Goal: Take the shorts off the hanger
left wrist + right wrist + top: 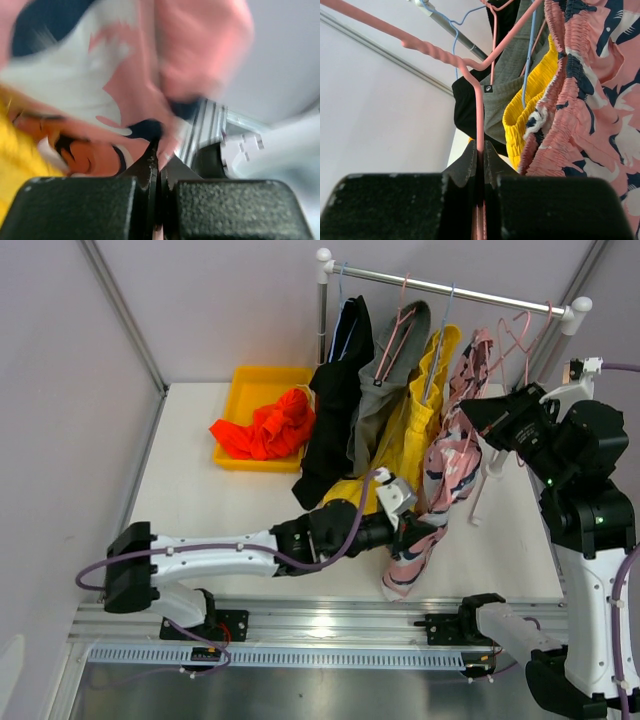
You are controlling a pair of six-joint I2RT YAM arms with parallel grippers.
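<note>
Pink patterned shorts (450,465) hang from the rack at the right. My left gripper (418,530) is shut on their lower part. In the left wrist view its tips (160,155) pinch a fold of this pink cloth (150,75). My right gripper (472,413) is shut on a pink hanger (440,52), with the wire clamped between its tips (480,150), right beside the shorts' waistband (590,100). Yellow shorts (410,430), grey shorts (385,390) and black shorts (335,410) hang to the left. Orange-red shorts (268,428) lie in the bin.
A yellow bin (245,385) stands at the back left of the table. The rack's metal bar (450,285) spans the back right, with empty pink hangers (515,335) on it. A white rack leg (487,480) stands right of the pink shorts.
</note>
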